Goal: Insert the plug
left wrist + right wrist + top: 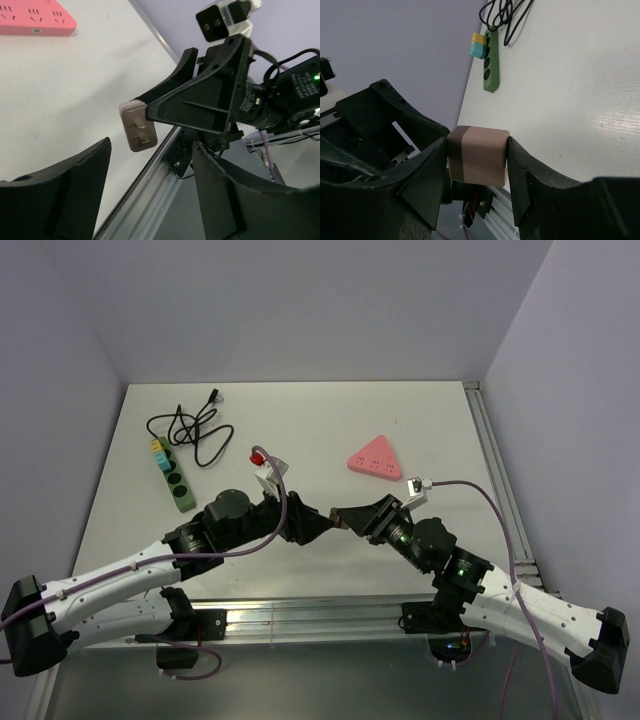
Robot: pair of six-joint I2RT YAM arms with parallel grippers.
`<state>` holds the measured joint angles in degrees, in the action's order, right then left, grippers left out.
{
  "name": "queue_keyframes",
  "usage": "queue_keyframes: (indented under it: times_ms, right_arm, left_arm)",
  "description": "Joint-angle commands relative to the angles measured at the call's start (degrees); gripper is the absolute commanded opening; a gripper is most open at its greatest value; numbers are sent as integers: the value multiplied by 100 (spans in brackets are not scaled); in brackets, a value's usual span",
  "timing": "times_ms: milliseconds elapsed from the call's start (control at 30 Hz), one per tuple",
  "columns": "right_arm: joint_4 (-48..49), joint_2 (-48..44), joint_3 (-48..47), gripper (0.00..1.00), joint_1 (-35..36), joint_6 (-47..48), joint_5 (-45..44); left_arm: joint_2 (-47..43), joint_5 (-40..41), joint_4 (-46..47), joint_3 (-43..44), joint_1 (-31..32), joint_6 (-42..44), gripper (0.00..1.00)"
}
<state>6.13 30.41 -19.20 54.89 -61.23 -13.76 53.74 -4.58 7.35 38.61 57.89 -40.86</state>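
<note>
Right wrist view: shows the right pincer [479, 167] clamped on two opposite sides of a beige plug [482, 147] with a brown band at one end, held clear above the counter [580, 90]. From the left wrist view, shows the same plug with two flat metal prongs pointing out of the right pincer's tip toward the left pincer [150, 162]. Stands wide open there, both black fingers spread far apart with nothing between them, just short of the plug and not touching it. In the top external view, meet nearly tip to tip over the near half of the counter.

Beyond the right pincer and apart from it, flat on the counter, lies a pink triangular socket block [375, 459] with slot pairs on its top face. Well beyond the left pincer and off to its left lies a green power strip [172, 475], carrying yellow and teal blocks [157, 449] at its far end. Past that strip, loosely coiled, lies a black cable [190, 428].
</note>
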Motion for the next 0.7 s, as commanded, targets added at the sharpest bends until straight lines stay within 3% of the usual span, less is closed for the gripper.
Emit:
queue_keyframes:
  times_ms: [0,233,667]
  right_arm:
    - [441,17,-268,0,39,50,-31]
    - [292,-9,-426,0,30,190,-4]
    - [485,360,-541,0,39,278,251]
  left_arm:
    - [172,159,266,199,108,193,69]
    - [409,230,310,208,161,210,60]
    - [664,247,363,340,179,245,66]
